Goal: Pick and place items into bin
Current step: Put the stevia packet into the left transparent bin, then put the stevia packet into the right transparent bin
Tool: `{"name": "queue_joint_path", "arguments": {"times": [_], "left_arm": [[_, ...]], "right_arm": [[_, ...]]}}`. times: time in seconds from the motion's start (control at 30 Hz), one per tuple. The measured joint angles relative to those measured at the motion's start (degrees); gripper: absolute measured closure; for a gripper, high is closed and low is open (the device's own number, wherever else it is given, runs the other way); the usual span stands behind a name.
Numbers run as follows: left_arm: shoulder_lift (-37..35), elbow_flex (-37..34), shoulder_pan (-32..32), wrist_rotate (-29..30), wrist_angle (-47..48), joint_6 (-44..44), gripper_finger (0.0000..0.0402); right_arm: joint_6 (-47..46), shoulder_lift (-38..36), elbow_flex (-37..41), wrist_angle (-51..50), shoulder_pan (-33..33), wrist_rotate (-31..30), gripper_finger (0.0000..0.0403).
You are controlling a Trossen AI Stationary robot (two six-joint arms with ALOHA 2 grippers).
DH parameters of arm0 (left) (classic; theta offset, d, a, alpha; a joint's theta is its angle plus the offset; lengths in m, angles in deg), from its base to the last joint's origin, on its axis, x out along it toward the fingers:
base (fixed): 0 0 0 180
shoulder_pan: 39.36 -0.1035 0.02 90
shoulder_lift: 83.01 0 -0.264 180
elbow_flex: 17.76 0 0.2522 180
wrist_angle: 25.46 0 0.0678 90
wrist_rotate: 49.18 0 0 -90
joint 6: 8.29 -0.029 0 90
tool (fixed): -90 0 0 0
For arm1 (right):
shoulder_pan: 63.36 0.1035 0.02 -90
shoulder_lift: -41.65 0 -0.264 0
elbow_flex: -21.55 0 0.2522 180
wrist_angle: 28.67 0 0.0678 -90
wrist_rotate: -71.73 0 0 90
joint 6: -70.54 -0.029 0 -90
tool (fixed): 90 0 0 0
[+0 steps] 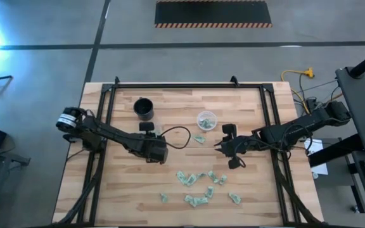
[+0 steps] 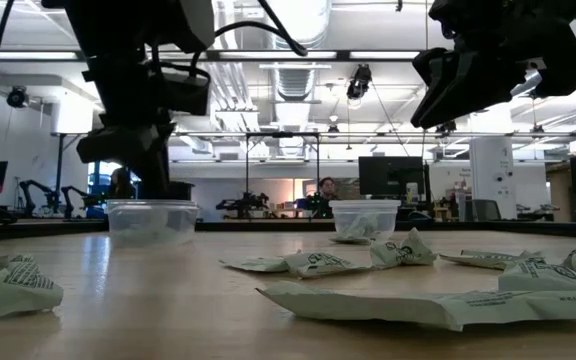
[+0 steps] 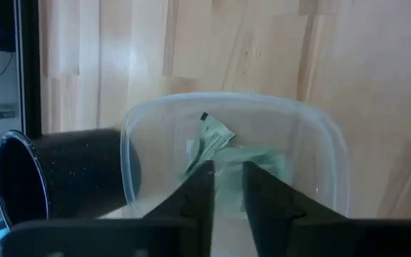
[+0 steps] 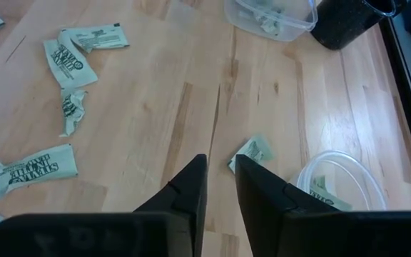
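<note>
Several pale green-and-white packets lie scattered flat on the near part of the wooden table. One lone packet lies just ahead of my right gripper. That gripper hovers slightly open above the table, near a clear bin. My left gripper reaches down into a second clear bin beside the black cup. It is slightly open, with a packet at its tips. More packets lie in this bin. My left gripper comes from above, pointing down into the clear bin, and a wrinkled packet stands up right at its fingertips. The fingers themselves hide where they meet it. The packet sits inside the bin's walls, tilted.
The black cup stands close against the left bin on its far side. Black frame rails run along the table's left, far and right edges. A cable loops over the table by the left wrist. Bare wood lies between the bins and the packet cluster.
</note>
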Motion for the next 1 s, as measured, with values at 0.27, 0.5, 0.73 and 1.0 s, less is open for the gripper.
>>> {"name": "queue_joint_path", "arguments": {"times": [0.27,0.5,0.73,1.0], "left_arm": [[-2.4,1.0,2.0,-0.5,1.6,5.8,0.0287],[-3.5,1.0,8.3,-0.1,1.8,10.4,0.0286],[-3.5,1.0,14.0,1.4,2.1,14.8,0.0286],[-3.5,0.9,18.4,4.7,2.1,17.0,0.0285]], "right_arm": [[-1.9,0.7,0.6,0.1,0.3,1.3,0.0328],[-1.3,7.4,1.7,4.8,0.9,1.1,0.0336],[-7.4,14.0,0.3,3.0,1.6,1.3,0.0328],[-15.7,18.4,-2.9,-1.8,7.6,1.1,0.0295]]}}
